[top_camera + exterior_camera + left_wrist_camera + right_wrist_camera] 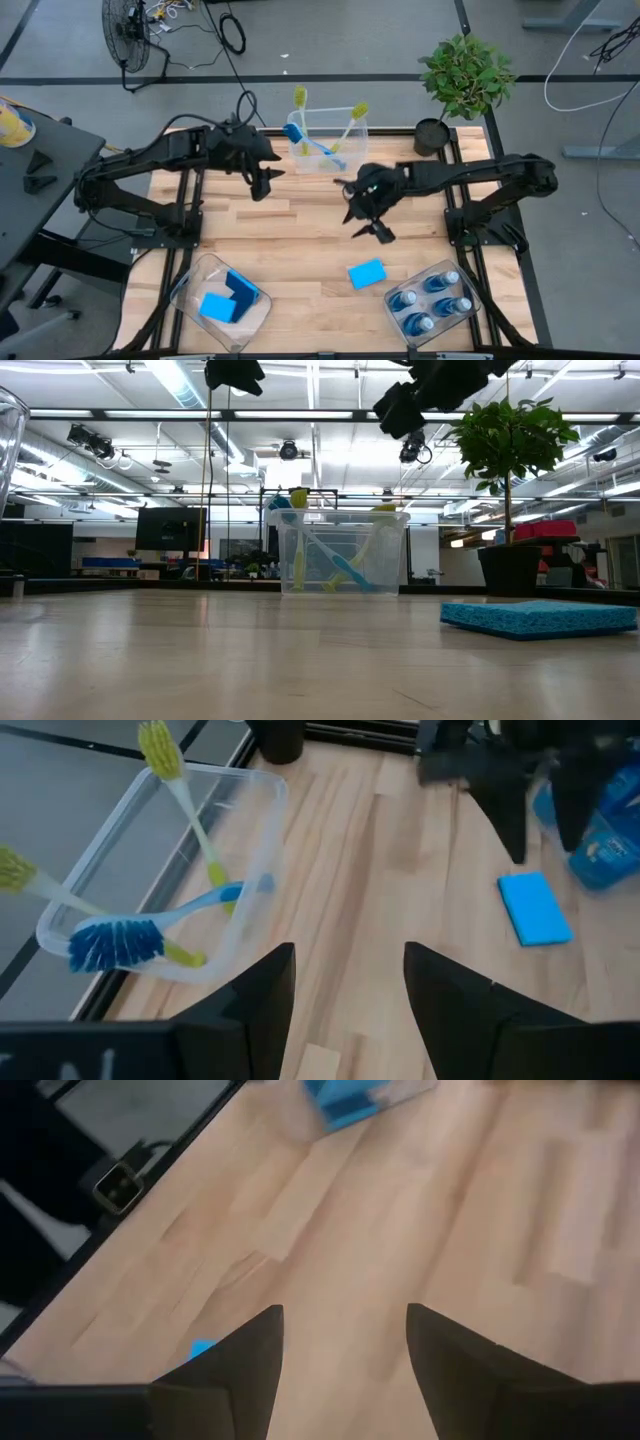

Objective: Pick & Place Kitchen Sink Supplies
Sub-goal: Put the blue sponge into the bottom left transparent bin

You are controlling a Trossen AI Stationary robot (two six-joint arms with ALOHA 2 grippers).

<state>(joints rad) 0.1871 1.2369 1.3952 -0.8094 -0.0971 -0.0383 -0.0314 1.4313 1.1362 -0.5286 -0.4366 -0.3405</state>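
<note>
With brushes (322, 133), bottles (430, 300) and three sponges (230, 297) binned, I hold both arms' empty fingers released above the counter (300, 235); next, my right gripper (366, 224) must descend on the last sponge (367, 273).

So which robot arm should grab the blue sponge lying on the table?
Probably the right. Its tool hangs open and empty near the loose sponge, while the left tool, also open, waits farther off near the brush bin.
</note>
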